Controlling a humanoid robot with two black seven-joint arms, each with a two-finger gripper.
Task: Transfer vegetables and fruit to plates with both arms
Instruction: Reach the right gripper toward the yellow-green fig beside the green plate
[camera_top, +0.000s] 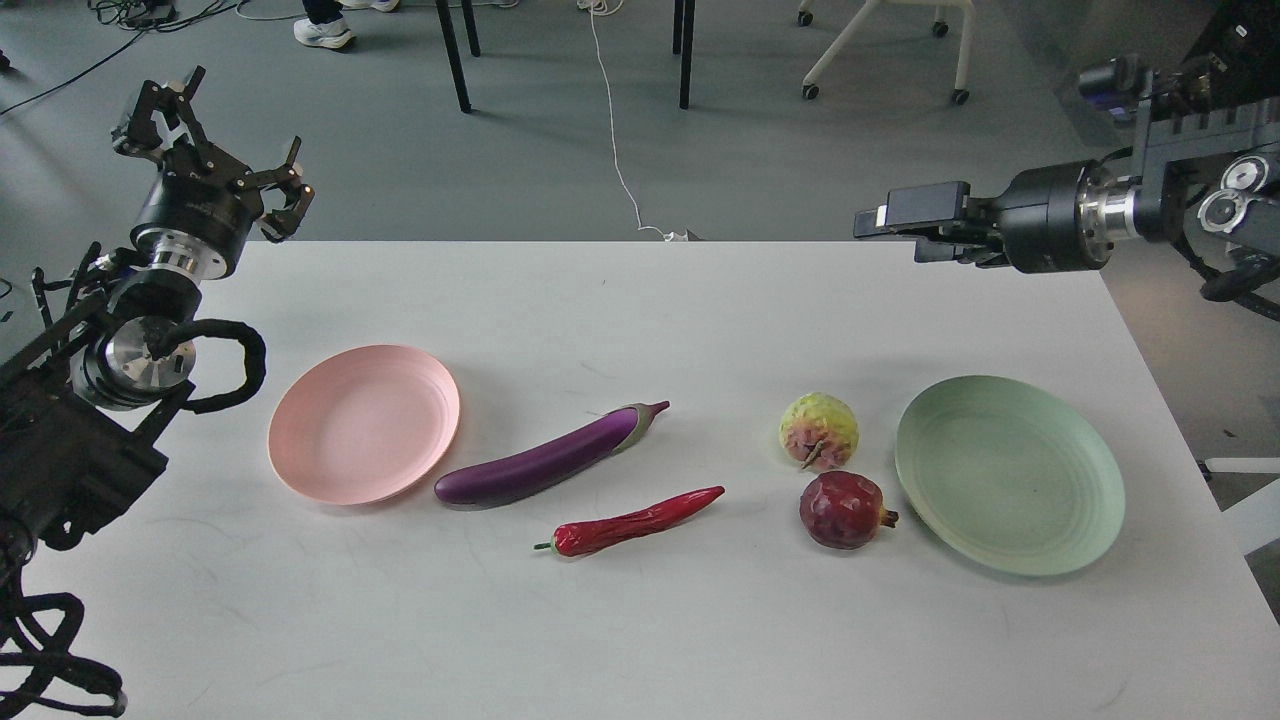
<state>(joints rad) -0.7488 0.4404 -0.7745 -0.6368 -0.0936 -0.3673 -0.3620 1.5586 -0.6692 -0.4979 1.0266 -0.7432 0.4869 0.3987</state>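
Nearest you, a slim wrinkled red chili pepper (634, 521) is lying toward the front edge of the white tabletop (640, 640), its green stem pointing left. Just behind it, the long glossy purple eggplant (545, 459) is resting at a slant, its tip just beside the round ridged pale pink plate (364, 422) on the left side. Toward the right edge, the larger pale green plate (1008, 474) is sitting empty, with the dark red pomegranate (844, 510) near its left rim and the bumpy yellow-green fruit (819, 431) just behind that. Your left gripper (215, 150) is hovering over the back left corner with its claws spread apart. Your right gripper (900, 222) is hanging above the back edge, well clear of the produce; you cannot tell whether its fingers are parted.
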